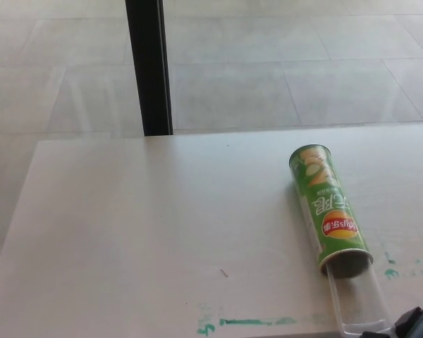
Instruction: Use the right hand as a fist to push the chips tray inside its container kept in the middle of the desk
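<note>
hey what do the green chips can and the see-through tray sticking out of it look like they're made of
The chips can looks like a cardboard tube in a glossy printed wrap: the green label catches a soft sheen, and the open mouth shows a thin pale rim, possibly foil-lined. The tray appears to be thin clear plastic: the desk shows through it and only its edges read as whitish lines.

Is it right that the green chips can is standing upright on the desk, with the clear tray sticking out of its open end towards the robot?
Not quite. The head view shows the green chips can lying on its side on the desk, not upright. The rest holds: the clear tray sticks out of its open near end towards the robot.
</note>
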{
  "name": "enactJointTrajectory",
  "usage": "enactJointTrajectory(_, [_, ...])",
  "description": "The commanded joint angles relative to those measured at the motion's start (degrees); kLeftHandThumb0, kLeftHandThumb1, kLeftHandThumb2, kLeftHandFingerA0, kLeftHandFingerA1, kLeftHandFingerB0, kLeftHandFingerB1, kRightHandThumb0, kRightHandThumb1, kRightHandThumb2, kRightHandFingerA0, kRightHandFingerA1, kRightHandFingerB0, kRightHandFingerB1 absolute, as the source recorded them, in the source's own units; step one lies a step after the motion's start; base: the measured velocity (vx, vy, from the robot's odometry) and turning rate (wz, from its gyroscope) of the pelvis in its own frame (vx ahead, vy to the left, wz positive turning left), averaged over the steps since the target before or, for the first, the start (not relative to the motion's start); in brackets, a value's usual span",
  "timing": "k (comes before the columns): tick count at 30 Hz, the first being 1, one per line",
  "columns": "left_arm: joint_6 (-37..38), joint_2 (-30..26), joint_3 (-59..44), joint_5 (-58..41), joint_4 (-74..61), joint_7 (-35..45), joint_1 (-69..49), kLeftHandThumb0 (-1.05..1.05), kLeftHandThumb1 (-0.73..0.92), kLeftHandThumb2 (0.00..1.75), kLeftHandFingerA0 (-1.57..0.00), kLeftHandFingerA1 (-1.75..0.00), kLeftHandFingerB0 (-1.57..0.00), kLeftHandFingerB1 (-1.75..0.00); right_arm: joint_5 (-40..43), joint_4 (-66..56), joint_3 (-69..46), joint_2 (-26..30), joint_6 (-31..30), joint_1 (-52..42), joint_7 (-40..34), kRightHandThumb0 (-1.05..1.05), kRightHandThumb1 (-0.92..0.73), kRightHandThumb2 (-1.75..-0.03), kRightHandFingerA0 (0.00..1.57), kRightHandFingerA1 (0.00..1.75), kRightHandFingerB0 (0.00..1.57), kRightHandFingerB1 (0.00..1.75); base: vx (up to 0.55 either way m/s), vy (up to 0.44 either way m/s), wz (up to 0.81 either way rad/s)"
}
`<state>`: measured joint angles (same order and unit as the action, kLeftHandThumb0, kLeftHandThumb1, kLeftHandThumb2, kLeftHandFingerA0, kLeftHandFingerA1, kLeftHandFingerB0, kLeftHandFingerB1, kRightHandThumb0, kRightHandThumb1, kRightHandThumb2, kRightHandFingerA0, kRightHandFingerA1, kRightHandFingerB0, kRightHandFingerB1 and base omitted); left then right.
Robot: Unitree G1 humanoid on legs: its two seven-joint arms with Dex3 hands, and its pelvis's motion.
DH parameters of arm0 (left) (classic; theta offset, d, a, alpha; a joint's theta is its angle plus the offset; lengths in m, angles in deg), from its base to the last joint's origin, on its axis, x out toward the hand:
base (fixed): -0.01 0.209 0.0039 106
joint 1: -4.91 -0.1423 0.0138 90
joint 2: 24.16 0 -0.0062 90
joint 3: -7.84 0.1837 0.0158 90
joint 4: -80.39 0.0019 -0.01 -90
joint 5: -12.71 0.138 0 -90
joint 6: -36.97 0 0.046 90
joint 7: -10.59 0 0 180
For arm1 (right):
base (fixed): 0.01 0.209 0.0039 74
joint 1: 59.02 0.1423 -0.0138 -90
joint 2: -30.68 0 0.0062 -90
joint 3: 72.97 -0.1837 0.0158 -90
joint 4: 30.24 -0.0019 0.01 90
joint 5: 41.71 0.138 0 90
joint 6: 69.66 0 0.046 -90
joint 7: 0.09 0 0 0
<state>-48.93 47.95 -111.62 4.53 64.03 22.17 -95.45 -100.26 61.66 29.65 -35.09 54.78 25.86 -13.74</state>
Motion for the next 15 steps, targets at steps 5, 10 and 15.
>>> enactJointTrajectory(5, [0.19,-0.22,0.02,-0.9,0.54,-1.22,0.07,-1.05,0.88,0.98,-0.65,-1.41,-0.38,-1.16,0.66,1.27,0.21,0.97,-3.6,3.55,2.89,-0.76,-0.92,-0.77,0.89,1.65,0.51,0.53,0.0,0.0,0.0])
enactJointTrajectory(10, [0.54,-0.23,0.0,-1.03,0.21,-0.8,-0.25,-1.05,0.88,1.0,-0.65,-1.4,-0.4,-1.16,-0.25,2.22,0.18,2.16,-4.49,4.9,2.46,-0.74,-0.92,-0.76,0.89,1.65,0.54,0.52,0.0,0.0,0.0])
enactJointTrajectory(15, [0.97,-0.08,-0.46,-1.66,-0.01,-0.01,-0.42,-0.89,0.64,1.45,-0.84,-1.28,0.0,-0.77,0.15,2.64,0.05,2.23,-6.18,5.86,3.65,-0.71,-0.87,-0.71,0.86,1.65,0.53,0.49,0.0,0.0,0.0])
